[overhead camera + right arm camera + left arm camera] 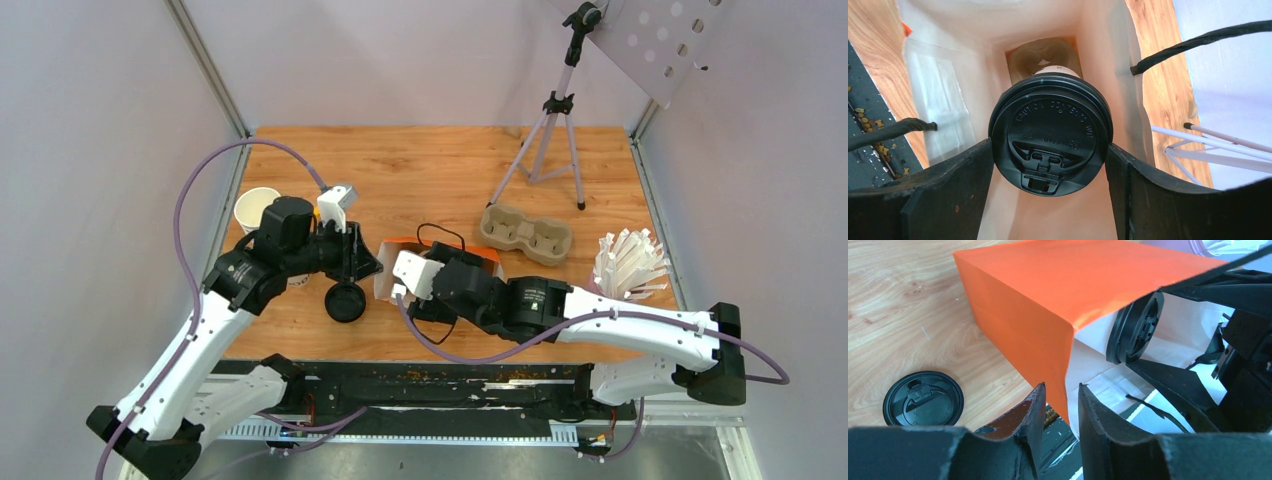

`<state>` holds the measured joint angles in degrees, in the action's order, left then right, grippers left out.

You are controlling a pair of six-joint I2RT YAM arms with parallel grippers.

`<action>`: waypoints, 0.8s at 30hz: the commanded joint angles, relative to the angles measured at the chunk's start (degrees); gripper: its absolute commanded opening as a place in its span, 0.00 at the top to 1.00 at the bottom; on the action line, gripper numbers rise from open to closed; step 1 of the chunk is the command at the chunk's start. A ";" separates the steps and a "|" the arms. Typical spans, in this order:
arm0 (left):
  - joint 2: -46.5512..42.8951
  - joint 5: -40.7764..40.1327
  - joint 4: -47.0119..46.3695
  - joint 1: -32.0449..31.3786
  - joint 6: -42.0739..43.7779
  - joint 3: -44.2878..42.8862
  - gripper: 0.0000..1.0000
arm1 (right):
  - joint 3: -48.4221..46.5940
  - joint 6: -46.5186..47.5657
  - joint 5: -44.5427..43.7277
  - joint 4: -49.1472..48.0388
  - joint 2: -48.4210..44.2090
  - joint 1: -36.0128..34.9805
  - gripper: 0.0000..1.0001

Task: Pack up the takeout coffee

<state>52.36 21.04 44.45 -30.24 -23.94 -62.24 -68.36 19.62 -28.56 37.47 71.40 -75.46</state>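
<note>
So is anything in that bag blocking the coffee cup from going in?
Nothing visible does. The right gripper holds the coffee cup inside the orange bag, with a free path to the brown cardboard at its bottom. The black handle cords lie off to the sides.

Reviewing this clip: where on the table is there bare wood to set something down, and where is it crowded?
Free: the far strip of table between the white cup stack and the tripod. Crowded: the middle, where the orange bag, loose lid and cup carrier bunch together; white sticks fill the right edge.
</note>
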 commanded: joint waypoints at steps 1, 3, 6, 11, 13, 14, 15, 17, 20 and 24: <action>-2.97 1.14 1.95 0.18 -1.64 0.90 0.60 | -0.28 0.58 0.34 -0.87 -1.82 -0.95 0.30; -3.37 1.19 2.17 0.19 -2.06 1.42 0.57 | -0.16 1.10 0.34 -0.78 -1.60 -1.22 0.30; -3.24 0.96 2.49 0.18 -2.11 1.74 0.51 | 0.05 1.52 -0.32 -1.19 -0.99 -2.12 0.30; -2.87 1.83 -0.01 0.18 -3.54 3.26 0.44 | -0.84 2.02 -1.04 -2.08 0.44 -2.79 0.30; -2.36 1.82 -0.91 0.20 -3.68 3.52 0.44 | -1.70 2.62 -0.74 -2.14 0.82 -2.76 0.30; -2.03 1.79 -1.13 0.18 -3.72 3.53 0.44 | -1.98 2.83 -0.61 -2.14 1.00 -2.81 0.30; -1.57 1.55 -1.22 0.20 -3.74 3.46 0.44 | -2.11 3.01 -0.48 -2.08 1.14 -2.89 0.30; -1.09 1.38 -1.37 0.19 -3.57 3.30 0.44 | -1.93 3.14 0.04 -2.13 1.05 -2.91 0.30; -0.85 1.10 -1.57 0.18 -3.56 3.06 0.44 | -1.63 3.22 0.23 -2.14 1.16 -2.87 0.29; -0.94 0.95 -1.14 0.22 -2.96 2.75 0.49 | -2.09 5.97 -2.08 -3.30 0.89 -2.79 0.29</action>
<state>51.79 21.96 45.10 -30.24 -27.14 -58.70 -68.29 22.61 -28.29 37.26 72.69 -77.97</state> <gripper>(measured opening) 0.545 0.770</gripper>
